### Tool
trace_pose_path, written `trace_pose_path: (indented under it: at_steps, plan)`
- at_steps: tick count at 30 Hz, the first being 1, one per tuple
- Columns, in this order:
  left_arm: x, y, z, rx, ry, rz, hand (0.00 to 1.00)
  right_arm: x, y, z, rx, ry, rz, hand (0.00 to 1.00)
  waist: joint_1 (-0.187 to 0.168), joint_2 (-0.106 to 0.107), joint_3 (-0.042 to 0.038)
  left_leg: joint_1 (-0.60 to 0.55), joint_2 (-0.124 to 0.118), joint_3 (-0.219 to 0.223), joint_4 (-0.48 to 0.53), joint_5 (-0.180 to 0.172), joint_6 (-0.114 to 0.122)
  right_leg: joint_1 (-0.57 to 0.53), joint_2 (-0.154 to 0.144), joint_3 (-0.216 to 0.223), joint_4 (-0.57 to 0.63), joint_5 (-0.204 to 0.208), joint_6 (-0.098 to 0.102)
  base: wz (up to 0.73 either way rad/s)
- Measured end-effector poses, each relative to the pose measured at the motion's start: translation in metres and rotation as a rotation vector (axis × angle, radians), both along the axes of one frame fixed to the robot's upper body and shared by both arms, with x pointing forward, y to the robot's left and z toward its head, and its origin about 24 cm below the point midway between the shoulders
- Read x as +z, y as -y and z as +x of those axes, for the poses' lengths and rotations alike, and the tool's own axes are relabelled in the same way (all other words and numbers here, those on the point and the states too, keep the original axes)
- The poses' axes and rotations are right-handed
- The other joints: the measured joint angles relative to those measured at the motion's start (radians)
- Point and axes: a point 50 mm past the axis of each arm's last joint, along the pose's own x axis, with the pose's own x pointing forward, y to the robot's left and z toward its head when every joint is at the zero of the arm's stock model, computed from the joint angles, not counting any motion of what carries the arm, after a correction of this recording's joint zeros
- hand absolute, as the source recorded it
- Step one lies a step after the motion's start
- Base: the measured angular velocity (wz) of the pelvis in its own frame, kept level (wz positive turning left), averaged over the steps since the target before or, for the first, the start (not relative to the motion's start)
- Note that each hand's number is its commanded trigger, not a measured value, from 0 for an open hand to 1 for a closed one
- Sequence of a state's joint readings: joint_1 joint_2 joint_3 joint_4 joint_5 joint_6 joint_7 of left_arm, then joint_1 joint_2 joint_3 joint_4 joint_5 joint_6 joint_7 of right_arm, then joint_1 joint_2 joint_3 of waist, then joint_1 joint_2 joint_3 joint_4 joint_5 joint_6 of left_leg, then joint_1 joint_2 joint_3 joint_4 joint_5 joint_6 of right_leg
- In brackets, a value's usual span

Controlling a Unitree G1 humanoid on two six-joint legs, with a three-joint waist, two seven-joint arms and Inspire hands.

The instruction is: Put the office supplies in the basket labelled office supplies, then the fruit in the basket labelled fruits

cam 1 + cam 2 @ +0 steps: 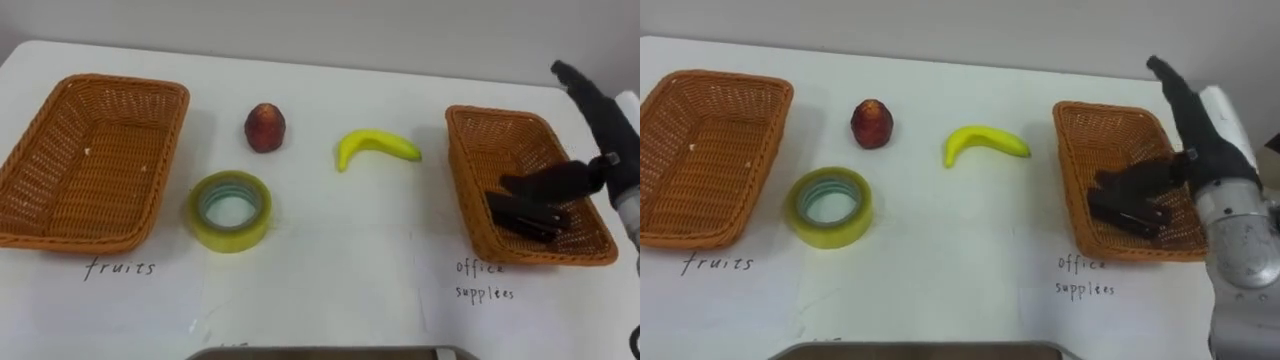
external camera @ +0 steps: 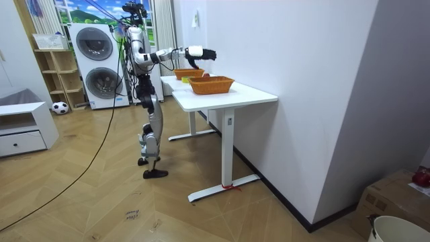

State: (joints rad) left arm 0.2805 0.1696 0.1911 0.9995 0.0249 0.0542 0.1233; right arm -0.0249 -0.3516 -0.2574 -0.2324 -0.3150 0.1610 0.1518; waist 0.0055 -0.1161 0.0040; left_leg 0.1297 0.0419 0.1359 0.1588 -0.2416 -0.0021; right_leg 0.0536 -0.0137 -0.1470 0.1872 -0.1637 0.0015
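Left eye view, left to right: fruits basket [image 1: 40,215], empty; tape roll; red fruit [image 1: 265,127]; banana [image 1: 376,147]; office-supplies basket [image 1: 466,190] holding a dark item [image 1: 525,222], possibly a stapler, shape hard to make out. Right hand [image 1: 555,183] just above it, fingers spread, apparently gripping nothing; contact unclear. Risk: on lifting, fingers could catch item or wicker and tip the basket.
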Motion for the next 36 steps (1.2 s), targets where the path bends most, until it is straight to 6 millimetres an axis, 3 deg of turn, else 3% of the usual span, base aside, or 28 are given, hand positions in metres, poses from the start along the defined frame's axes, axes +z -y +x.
trace_pose_path:
  at_steps: [2, 7, 12, 18, 23, 31, 34, 35, 36]
  plan:
    - [0.000, 0.000, -0.003, 0.001, -0.009, 0.001, 0.00, 0.010, -0.004, 0.002, 0.014, 0.070, 0.025, 0.00, 0.000, 0.000, 0.0000, 0.000, 0.000, -0.001, 0.001, 0.000, 0.000, 0.001, 0.000, -0.006, 0.000, 0.000, 0.000, 0.00]
    - [-0.001, 0.002, -0.004, -0.002, -0.014, -0.001, 0.00, 0.011, -0.004, 0.002, 0.012, 0.098, 0.064, 0.00, 0.007, -0.004, -0.0031, 0.003, 0.000, -0.004, 0.002, 0.000, 0.000, 0.011, -0.002, -0.019, -0.001, 0.000, 0.000, 0.07]
    - [-0.001, 0.003, -0.001, -0.015, -0.010, -0.005, 0.00, 0.014, -0.007, 0.004, 0.027, 0.122, 0.109, 0.00, 0.014, 0.007, -0.0011, 0.004, 0.002, -0.007, 0.001, 0.000, 0.000, 0.014, -0.001, -0.023, 0.000, 0.000, -0.001, 0.01]
    - [-0.003, 0.009, 0.007, -0.063, -0.008, -0.023, 0.00, 0.021, -0.035, 0.012, 0.168, 0.144, 0.173, 0.00, 0.040, 0.020, -0.0021, 0.003, 0.003, -0.007, -0.006, 0.000, 0.000, 0.011, 0.001, -0.023, 0.001, 0.001, -0.002, 0.00]
    - [-0.004, 0.010, 0.001, -0.073, -0.036, -0.029, 0.00, 0.021, -0.061, 0.018, 0.281, 0.136, 0.225, 0.00, 0.083, 0.022, -0.0019, 0.000, 0.004, -0.009, 0.001, 0.000, 0.000, 0.009, 0.002, -0.025, -0.004, 0.001, -0.002, -0.01]
    - [-0.006, 0.011, -0.011, -0.064, -0.097, -0.027, 0.00, 0.008, -0.085, 0.020, 0.357, 0.092, 0.319, 0.00, 0.091, 0.029, 0.0017, -0.024, -0.001, -0.039, 0.010, 0.000, 0.000, 0.012, -0.004, -0.057, -0.018, 0.002, 0.000, 0.13]
    - [-0.007, 0.015, -0.010, -0.097, -0.115, -0.023, 0.00, -0.002, -0.093, 0.022, 0.365, 0.058, 0.340, 0.00, 0.108, 0.036, -0.0016, -0.028, 0.001, -0.037, 0.011, 0.000, 0.000, 0.007, -0.002, -0.058, -0.018, 0.002, -0.001, -0.01]
    - [-0.007, 0.016, -0.008, -0.111, -0.113, -0.025, 0.00, -0.003, -0.097, 0.022, 0.378, 0.052, 0.340, 0.00, 0.112, 0.033, -0.0106, -0.034, 0.001, -0.034, 0.011, 0.001, -0.001, 0.000, -0.002, -0.057, -0.016, 0.003, -0.002, -0.04]
    - [-0.007, 0.017, -0.007, -0.113, -0.110, -0.025, 0.00, -0.003, -0.099, 0.022, 0.384, 0.050, 0.343, 0.00, 0.113, 0.035, -0.0104, -0.034, 0.001, -0.033, 0.011, 0.001, -0.001, -0.001, -0.002, -0.057, -0.016, 0.003, -0.002, -0.04]
